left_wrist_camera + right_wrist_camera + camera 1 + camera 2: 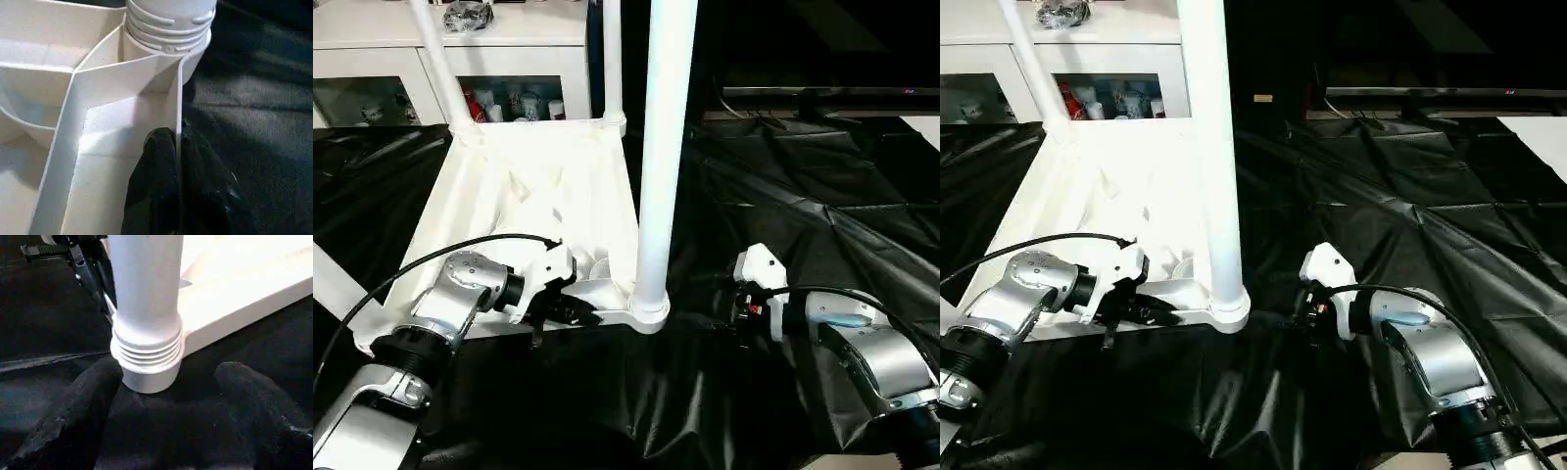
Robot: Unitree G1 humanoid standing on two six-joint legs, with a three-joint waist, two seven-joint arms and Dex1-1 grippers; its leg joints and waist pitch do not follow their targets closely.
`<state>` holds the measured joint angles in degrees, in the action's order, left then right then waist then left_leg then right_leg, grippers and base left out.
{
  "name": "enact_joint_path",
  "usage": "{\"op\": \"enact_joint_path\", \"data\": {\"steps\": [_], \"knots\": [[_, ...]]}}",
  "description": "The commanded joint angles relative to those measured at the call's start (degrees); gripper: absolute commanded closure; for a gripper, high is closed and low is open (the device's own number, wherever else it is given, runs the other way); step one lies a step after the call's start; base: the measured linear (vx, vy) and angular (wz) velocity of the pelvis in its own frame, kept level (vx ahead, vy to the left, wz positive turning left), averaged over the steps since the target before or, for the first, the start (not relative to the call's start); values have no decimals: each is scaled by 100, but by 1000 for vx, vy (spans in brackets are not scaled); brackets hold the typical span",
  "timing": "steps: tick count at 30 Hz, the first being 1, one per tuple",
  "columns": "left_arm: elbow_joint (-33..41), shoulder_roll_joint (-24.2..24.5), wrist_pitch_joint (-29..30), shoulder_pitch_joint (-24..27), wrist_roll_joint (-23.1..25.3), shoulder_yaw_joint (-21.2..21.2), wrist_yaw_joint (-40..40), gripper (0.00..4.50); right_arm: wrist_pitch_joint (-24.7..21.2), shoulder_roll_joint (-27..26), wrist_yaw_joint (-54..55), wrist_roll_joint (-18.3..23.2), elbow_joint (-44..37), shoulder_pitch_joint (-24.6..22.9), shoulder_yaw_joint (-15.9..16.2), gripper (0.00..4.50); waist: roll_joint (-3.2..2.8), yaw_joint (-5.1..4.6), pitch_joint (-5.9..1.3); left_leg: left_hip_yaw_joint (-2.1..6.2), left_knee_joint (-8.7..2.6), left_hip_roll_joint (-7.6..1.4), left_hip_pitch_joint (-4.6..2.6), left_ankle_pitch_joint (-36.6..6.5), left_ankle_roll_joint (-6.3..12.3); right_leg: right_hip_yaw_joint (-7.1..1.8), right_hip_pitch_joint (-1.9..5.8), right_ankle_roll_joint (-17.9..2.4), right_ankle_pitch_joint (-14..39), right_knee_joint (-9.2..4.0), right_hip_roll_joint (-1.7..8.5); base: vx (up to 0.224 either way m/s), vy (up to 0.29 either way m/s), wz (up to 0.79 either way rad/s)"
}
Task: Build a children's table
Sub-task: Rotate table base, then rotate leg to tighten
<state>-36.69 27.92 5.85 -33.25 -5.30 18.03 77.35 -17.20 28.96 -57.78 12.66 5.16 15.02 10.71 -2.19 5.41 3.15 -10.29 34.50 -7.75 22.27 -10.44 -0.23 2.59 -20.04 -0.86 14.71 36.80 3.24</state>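
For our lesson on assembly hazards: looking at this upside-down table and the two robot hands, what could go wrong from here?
1. The left hand pinches only the tabletop's thin rim wall, so it may slip or flex.
2. The near leg stands tall in its corner socket; a nudge from the open right hand just beside it could tilt it if it is not fully seated.

tabletop [597,166] and leg [664,147]: smooth white plastic, slight sheen. ground sheet [803,196]: glossy black creased film. forearms [876,357]: brushed silver metal.

White tabletop [578,166] and white legs [664,147] sit on glossy black sheeting [803,196]; a white cabinet [372,59] stands behind; both forearms are silver with black fingers [156,166].
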Motion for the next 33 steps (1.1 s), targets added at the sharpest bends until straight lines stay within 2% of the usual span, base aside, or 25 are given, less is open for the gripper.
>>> {"op": "enact_joint_path", "data": {"steps": [1, 4, 5, 7, 8, 9, 13, 20, 24, 28, 30, 33], "knots": [[228, -111, 231, 82, -366, -245, -5, 450, -23, 4, 27, -11, 100, 28, -9, 53, 8, 13, -316, 276, -474, -638, -155, -1422, 91, -339, 87, -1539, 617, -513, 713, 0, 0, 0], [371, -180, 293, 197, -306, -225, -170, 450, -64, -44, 80, 32, 156, 48, -66, 43, -1, -1, -319, 276, -475, -638, -142, -1328, 154, -331, 94, -1556, 437, -504, 705, 0, 0, 0], [536, -299, 378, 332, -312, -215, -345, 450, -7, -103, 186, 1, 233, 69, -94, 34, 14, 1, -328, 267, -460, -632, -142, -1253, 199, -332, 102, -1557, 360, -502, 711, 0, 0, 0], [729, -481, 484, 514, -279, -191, -633, 450, 55, -182, 302, -42, 301, 84, -106, 22, -7, -9, -337, 265, -446, -631, -129, -1117, 264, -323, 109, -1573, 218, -489, 709, 0, 0, 0], [729, -481, 484, 514, -279, -191, -633, 450, 55, -182, 302, -42, 301, 84, -106, 3, -2, -12, -345, 270, -448, -644, -127, -1062, 288, -317, 119, -1575, 132, -482, 714, 0, 0, 0], [774, -565, 424, 593, -169, -149, -817, 450, 193, -247, 447, -145, 346, 90, -95, 1, 10, -14, -337, 260, -440, -624, -119, -1016, 366, -310, 115, -1554, 133, -495, 696, 0, 0, 0], [854, -734, 377, 665, -126, -169, -1012, 450, 292, -265, 543, -217, 380, 86, -95, 1, -19, -7, -356, 254, -424, -632, -129, -952, 434, -311, 105, -1461, 159, -507, 689, 0, 0, 0], [879, -779, 401, 649, -27, -153, -1090, 450, 349, -251, 584, -228, 383, 65, -93, 1, -31, -16, -344, 257, -451, -632, -133, -1128, 374, -316, 94, -1368, 439, -531, 688, 0, 0, 0], [770, -749, 215, 617, 192, -88, -1224, 450, 421, -271, 645, -263, 443, 83, -113, 1, -32, -22, -340, 255, -454, -629, -133, -1167, 340, -323, 89, -1346, 455, -546, 691, 0, 0, 0], [765, -756, 302, 617, 118, -119, -1155, 450, 425, -314, 707, -297, 462, 109, -101, 1, -32, -25, -337, 254, -459, -627, -131, -1191, 331, -324, 88, -1341, 494, -547, 687, 0, 0, 0], [777, -748, 336, 632, 94, -137, -1145, 450, 422, -389, 802, -307, 504, 142, -103, 1, -9, -37, -338, 256, -466, -631, -135, -1191, 322, -322, 82, -1355, 491, -544, 686, 0, 0, 0], [843, -728, 402, 671, 53, -129, -1032, 450, 461, -505, 932, -365, 702, 261, -52, 1, -24, -49, -338, 252, -465, -622, -133, -1188, 313, -319, 74, -1371, 531, -544, 682, 0, 0, 0]]}}
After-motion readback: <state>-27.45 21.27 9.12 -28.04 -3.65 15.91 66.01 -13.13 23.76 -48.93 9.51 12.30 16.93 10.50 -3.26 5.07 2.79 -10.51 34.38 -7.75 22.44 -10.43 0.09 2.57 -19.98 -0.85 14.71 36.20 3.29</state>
